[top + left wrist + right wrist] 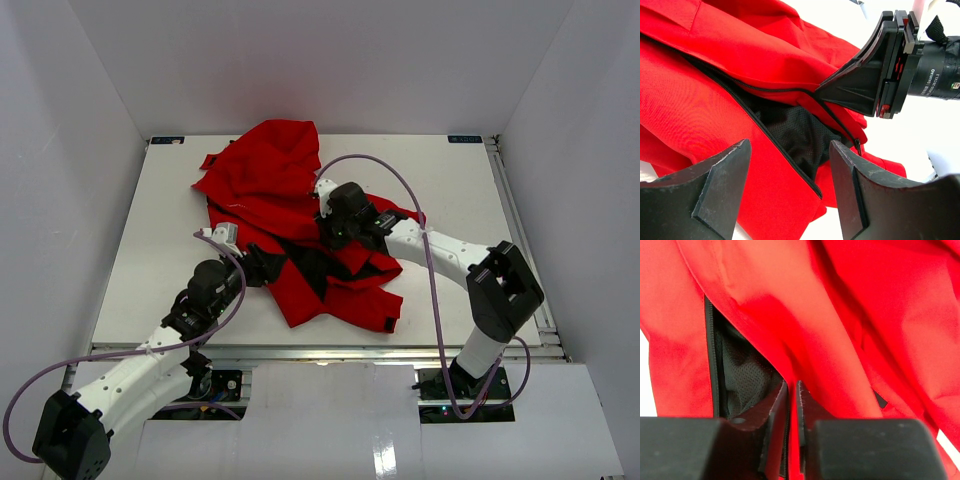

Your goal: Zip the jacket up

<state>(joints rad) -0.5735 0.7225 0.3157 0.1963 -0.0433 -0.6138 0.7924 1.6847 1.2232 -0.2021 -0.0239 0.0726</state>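
Note:
The red jacket lies crumpled on the white table, its front open low down so the black mesh lining shows. My right gripper is shut on the jacket's red front edge beside the zipper teeth; in the right wrist view the fabric runs between the pads. My left gripper is open above the jacket's open front. In the left wrist view the left gripper frames the open zipper track, the lining and the zipper pull, touching nothing. The right gripper's fingers pinch the upper flap there.
The white table is walled by white panels on three sides. A metal rail runs along the right edge. Purple cables loop from both arms over the jacket and the front edge.

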